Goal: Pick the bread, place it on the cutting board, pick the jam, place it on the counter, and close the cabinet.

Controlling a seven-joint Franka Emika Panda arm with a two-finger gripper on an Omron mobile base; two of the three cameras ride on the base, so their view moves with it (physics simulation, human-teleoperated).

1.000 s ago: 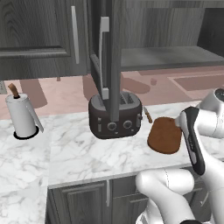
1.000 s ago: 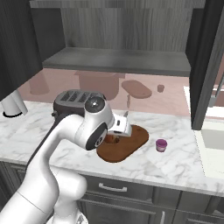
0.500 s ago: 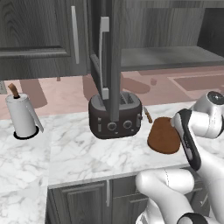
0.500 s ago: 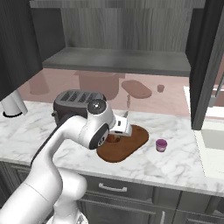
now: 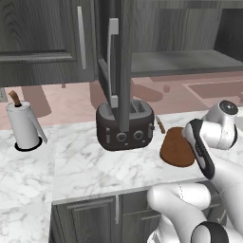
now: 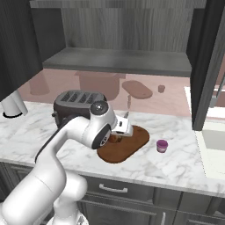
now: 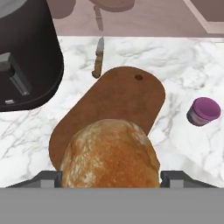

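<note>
White marble counter (image 6: 184, 162) is seen under the cutting board (image 7: 127, 100); the bread (image 7: 109, 155) is pinched in the gripper (image 7: 109, 177) above that board.

Matt crusty bread (image 7: 109, 153), smooth wood cutting board (image 7: 127, 98), veined marble counter (image 5: 80, 166), glossy blk toaster (image 5: 125, 124)

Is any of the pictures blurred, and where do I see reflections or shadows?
All three views are sharp. Left and right base views: the pink backsplash mirrors the toaster and cutting board. Hand view: the bread looms large.
</note>
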